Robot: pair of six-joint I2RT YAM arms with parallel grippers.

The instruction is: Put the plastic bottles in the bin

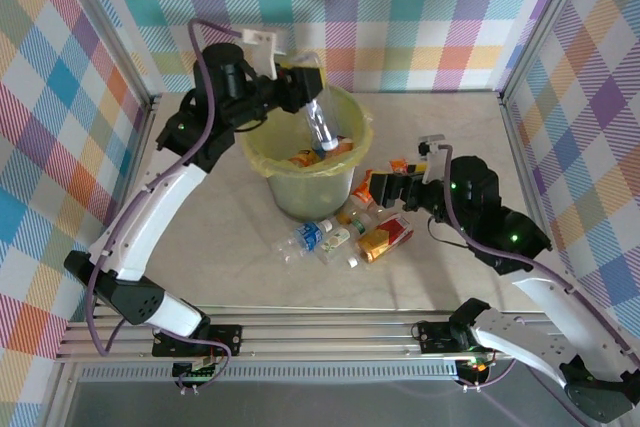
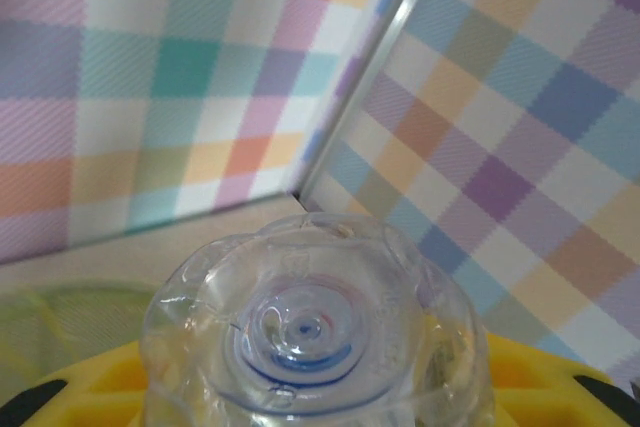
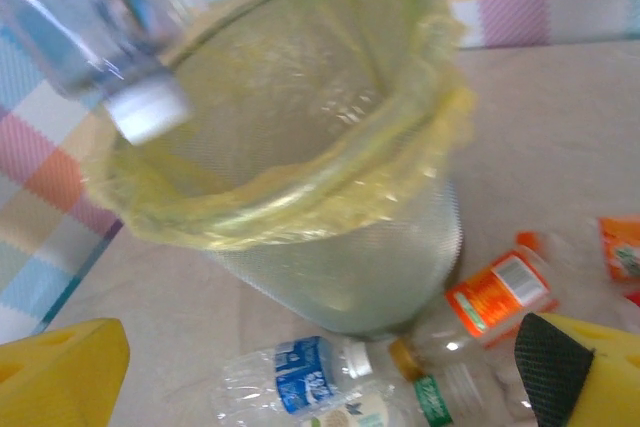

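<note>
On the pale table (image 3: 560, 147), blue-labelled bottle (image 3: 300, 372), orange-labelled bottle (image 3: 495, 297), print unreadable.

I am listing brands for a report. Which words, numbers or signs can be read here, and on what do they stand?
No text is readable.
Blue-label bottle: white print, too blurred.
Orange-label bottle: white patch, too blurred.
Held bottle, base: faint moulded marks, unreadable.
Bin: no text.

Bin (image 1: 300, 199) pale green, liner (image 3: 262, 209) yellow-green; bottles (image 1: 312, 237) clear, orange/blue labels; walls (image 1: 400, 7) pastel plaid; fingers (image 3: 55, 367) yellow, pads (image 3: 548, 362) black.
</note>
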